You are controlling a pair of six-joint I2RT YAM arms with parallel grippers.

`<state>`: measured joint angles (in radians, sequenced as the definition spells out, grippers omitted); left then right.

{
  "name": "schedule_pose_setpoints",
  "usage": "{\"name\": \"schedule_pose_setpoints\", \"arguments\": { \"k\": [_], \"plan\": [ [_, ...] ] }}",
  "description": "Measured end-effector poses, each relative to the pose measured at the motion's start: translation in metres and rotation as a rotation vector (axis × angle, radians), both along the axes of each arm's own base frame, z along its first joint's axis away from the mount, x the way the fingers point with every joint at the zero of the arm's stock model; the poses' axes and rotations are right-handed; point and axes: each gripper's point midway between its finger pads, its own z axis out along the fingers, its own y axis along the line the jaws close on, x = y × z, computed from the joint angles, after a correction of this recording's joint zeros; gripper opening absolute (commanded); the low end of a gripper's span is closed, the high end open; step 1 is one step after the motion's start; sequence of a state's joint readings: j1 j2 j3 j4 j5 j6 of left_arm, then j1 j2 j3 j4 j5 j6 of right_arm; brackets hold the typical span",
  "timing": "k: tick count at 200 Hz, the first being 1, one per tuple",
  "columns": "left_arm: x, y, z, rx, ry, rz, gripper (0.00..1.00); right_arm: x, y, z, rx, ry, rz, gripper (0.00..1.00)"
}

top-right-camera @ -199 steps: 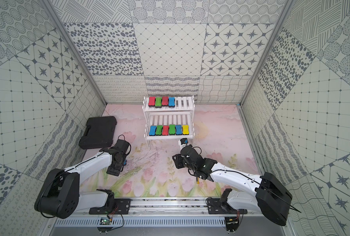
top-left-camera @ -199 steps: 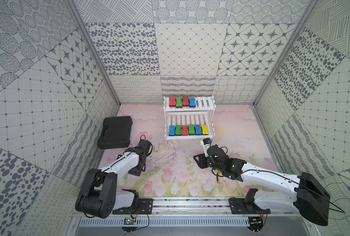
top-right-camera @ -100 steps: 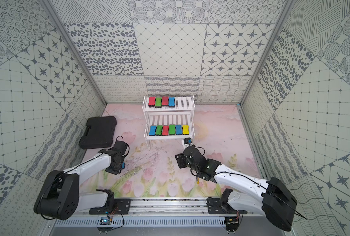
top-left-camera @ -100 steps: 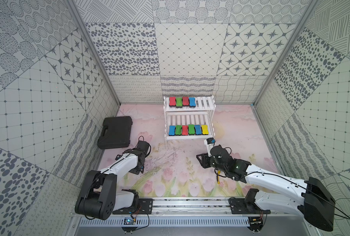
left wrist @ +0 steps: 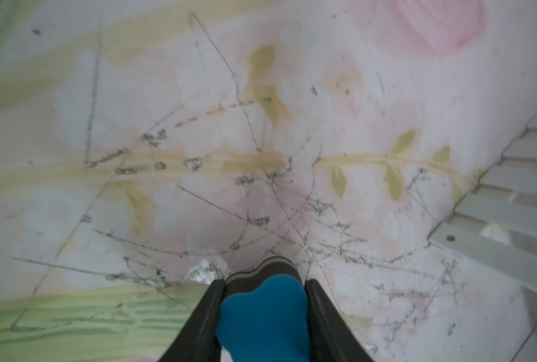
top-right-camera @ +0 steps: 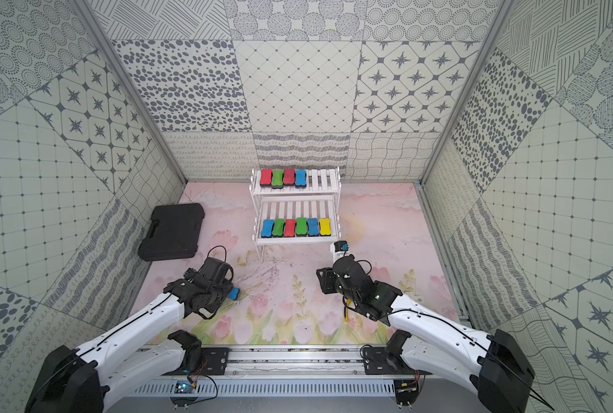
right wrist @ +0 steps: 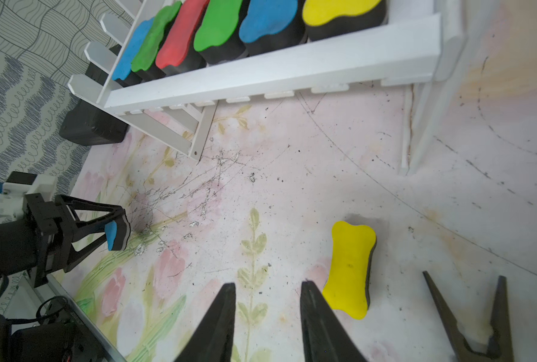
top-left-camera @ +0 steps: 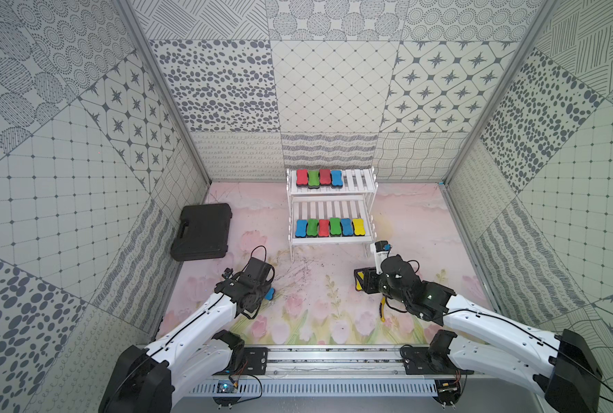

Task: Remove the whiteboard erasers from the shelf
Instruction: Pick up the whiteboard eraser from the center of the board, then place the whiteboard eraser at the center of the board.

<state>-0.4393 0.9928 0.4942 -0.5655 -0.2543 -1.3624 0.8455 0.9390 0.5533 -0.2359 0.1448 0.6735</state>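
My left gripper (left wrist: 264, 283) is shut on a blue eraser (left wrist: 262, 313), low over the floor mat at the front left (top-left-camera: 270, 294) (top-right-camera: 233, 293); the right wrist view shows it between the fingers (right wrist: 115, 235). My right gripper (right wrist: 268, 286) stands open with nothing between its fingers. A yellow eraser (right wrist: 351, 266) lies flat on the mat just beside it (top-left-camera: 359, 280). The white shelf (top-left-camera: 331, 241) (top-right-camera: 294, 239) stands at the back. Its upper tier holds several erasers (top-left-camera: 319, 177), and its lower tier several more (top-left-camera: 329, 227) (right wrist: 223, 28).
A black plastic case (top-left-camera: 202, 230) (top-right-camera: 172, 231) lies by the left wall. Yellow-handled pliers (top-left-camera: 382, 311) (right wrist: 467, 313) lie on the mat under my right arm. The shelf's thin legs (right wrist: 203, 134) stand near both grippers.
My left gripper has closed on the blue eraser that lay on the mat. My right gripper stays open, and its arm has shifted only slightly.
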Motion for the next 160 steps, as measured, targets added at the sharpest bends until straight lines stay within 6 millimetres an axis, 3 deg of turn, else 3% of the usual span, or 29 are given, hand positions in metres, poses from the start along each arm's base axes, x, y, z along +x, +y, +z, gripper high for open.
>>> {"name": "schedule_pose_setpoints", "arguments": {
  "k": [25, 60, 94, 160],
  "plan": [
    [-0.002, -0.041, 0.006, 0.018, 0.005, -0.182, 0.4, -0.002, -0.011, 0.009, 0.017, -0.019, -0.021, 0.38],
    [-0.008, -0.105, 0.016, 0.102, -0.003, -0.448, 0.42, -0.011, -0.034, 0.005, 0.003, -0.017, -0.054, 0.38],
    [-0.011, -0.159, 0.007, 0.205, 0.013, -0.65, 0.42, -0.022, -0.055, 0.003, -0.006, -0.017, -0.082, 0.38],
    [0.021, -0.257, -0.003, 0.293, -0.051, -0.926, 0.44, -0.033, -0.072, 0.0, -0.017, -0.002, -0.114, 0.39]
  ]
}}
